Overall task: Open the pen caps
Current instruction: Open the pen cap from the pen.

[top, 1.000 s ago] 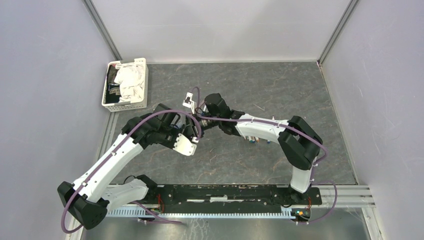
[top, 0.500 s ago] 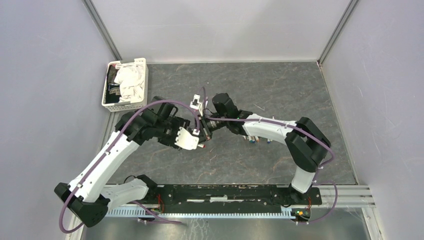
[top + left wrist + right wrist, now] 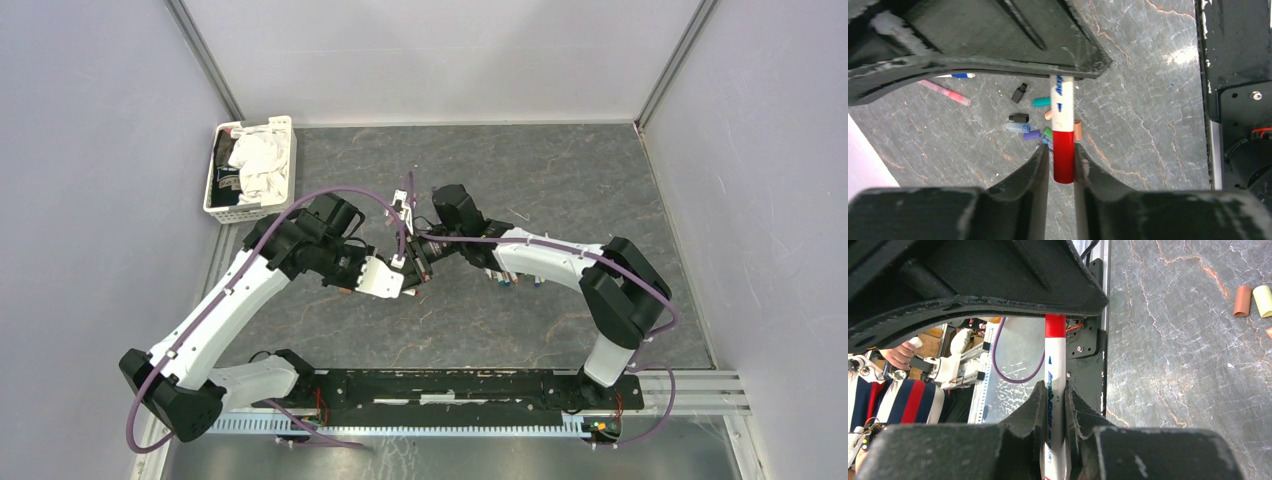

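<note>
Item: red cap (image 3: pixel 1064 159), sitting on the end of a white-barrelled pen (image 3: pixel 1053 365) that is being held in the air over the middle of the worktop (image 3: pixel 560 190), a little toward its left edge. Left gripper (image 3: pixel 1061 150): its two fingers are pressing in on either side of the red cap and appear to be pinching it. Right gripper (image 3: pixel 1054 387): clamping the white barrel further along the pen. Governing relation: the two grippers are facing each other almost tip to tip, with the pen bridging them and its long axis running along the line from one gripper to the other. The capped end is pointing toward the left arm's side, and the barrel is running back between the right gripper's fingers. The left arm is the nearer one to the cap and seemingly on it, while the right is anchoring the other end. Judgement: the cap is not yet off, and freeing it is calling for a straight pull apart along that axis, without bending. Also listed: loose caps (image 3: pixel 1019 118) in black, teal, blue, purple, green and orange, lying clustered on the worktop beneath the held pen and pointing every way; a pink pen (image 3: pixel 945 93) lying beside them; a white basket (image 3: pixel 252 211) sitting at the far left corner, holding white cloth (image 3: pixel 262 165).
</note>
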### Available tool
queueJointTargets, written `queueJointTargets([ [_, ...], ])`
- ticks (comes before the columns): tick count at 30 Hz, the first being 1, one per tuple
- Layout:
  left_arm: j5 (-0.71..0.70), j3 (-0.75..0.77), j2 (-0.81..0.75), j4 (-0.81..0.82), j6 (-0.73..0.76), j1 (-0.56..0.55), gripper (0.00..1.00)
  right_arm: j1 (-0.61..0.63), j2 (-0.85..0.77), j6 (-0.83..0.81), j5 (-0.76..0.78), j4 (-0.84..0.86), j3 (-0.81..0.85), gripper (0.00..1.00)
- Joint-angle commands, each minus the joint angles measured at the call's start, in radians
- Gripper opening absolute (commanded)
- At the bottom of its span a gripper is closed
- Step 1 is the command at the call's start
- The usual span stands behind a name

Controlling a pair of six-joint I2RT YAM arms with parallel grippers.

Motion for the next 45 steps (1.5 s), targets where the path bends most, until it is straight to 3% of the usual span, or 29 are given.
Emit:
queueJointTargets([
  [1,0.013,0.015,-0.003,-0.023,0.0,-0.001,0.24,0.001,-0.006,-0.019,-0.021,0.031,0.04,0.0],
  [4,0.018,0.009,-0.002,-0.024,0.002,-0.003,0.17,0.004,-0.002,0.008,-0.015,0.068,0.032,0.01],
  [7,0.017,0.013,0.006,-0.025,0.001,-0.004,0.03,0.019,0.013,0.068,-0.005,0.138,0.028,0.25],
  [9,0.011,0.019,0.012,-0.026,-0.001,-0.005,0.02,0.035,0.026,0.093,-0.007,0.172,0.036,0.33],
  [12,0.007,0.024,0.014,-0.025,-0.008,-0.005,0.02,0.051,0.044,0.143,-0.009,0.232,0.035,0.36],
  [15,0.003,0.02,0.011,-0.024,-0.01,-0.005,0.02,0.054,0.051,0.168,-0.013,0.26,0.024,0.29],
  [21,-0.039,0.011,0.004,-0.027,0.008,-0.005,0.02,0.044,0.019,0.091,-0.017,0.183,-0.034,0.0],
  [27,-0.2,-0.039,0.018,-0.037,0.115,0.05,0.02,-0.003,-0.091,-0.093,0.035,-0.006,-0.195,0.0],
  [35,-0.163,0.03,0.091,0.007,0.209,0.224,0.02,-0.036,-0.228,-0.229,0.142,-0.148,-0.382,0.0],
  [39,-0.108,-0.044,0.107,0.184,0.057,0.229,0.02,-0.126,-0.308,-0.244,0.353,-0.218,-0.371,0.0],
  [45,-0.113,-0.142,0.263,0.405,-0.24,0.23,0.02,-0.307,-0.406,-0.225,0.835,-0.305,-0.357,0.0],
])
